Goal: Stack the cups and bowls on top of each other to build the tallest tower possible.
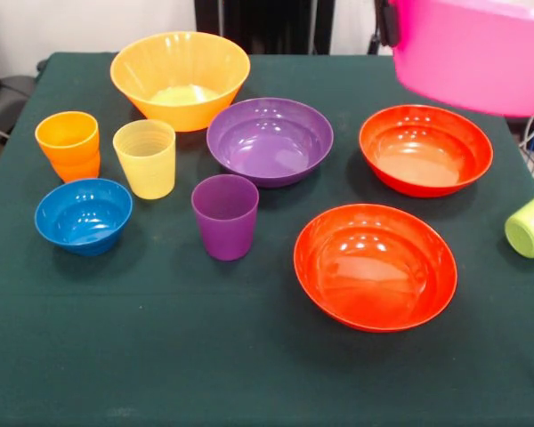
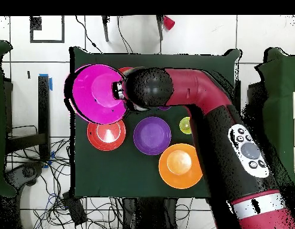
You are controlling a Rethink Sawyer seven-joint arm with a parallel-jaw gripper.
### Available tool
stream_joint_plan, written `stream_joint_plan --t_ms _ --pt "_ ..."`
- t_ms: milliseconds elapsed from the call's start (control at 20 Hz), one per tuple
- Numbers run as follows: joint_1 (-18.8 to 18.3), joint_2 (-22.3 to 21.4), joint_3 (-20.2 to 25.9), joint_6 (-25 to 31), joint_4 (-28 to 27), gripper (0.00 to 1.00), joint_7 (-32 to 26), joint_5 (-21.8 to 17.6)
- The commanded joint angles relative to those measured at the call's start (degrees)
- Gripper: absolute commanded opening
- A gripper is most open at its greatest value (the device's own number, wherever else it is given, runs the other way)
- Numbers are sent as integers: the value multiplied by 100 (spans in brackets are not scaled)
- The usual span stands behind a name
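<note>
My gripper [image 1: 389, 25] is shut on the rim of the large pink bowl [image 1: 473, 53] and holds it in the air above the table's far right. In the overhead view the gripper [image 2: 117, 92] sits at the pink bowl's [image 2: 96, 93] edge. On the cloth stand the yellow-orange bowl [image 1: 180, 78], the purple bowl [image 1: 269, 140], two red-orange bowls [image 1: 425, 149] [image 1: 375, 266] and the small blue bowl [image 1: 83, 214]. The orange cup [image 1: 68, 145], yellow cup [image 1: 146, 157] and purple cup [image 1: 225, 215] stand upright. The lime green cup [image 1: 532, 222] lies on its side at the right edge. No tower shows.
The dark green cloth [image 1: 205, 356] covers the table. In the overhead view the red arm [image 2: 200, 89] reaches across the table and hides several things under it. Cables lie on the floor [image 2: 60, 197] beside the table.
</note>
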Motion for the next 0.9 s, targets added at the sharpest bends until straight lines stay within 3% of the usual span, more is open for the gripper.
stream_joint_plan --t_ms 50,900 --pt "-227 840 -296 310 -209 0 53 87" --pt "-358 1725 -171 361 -990 0 -514 -269"
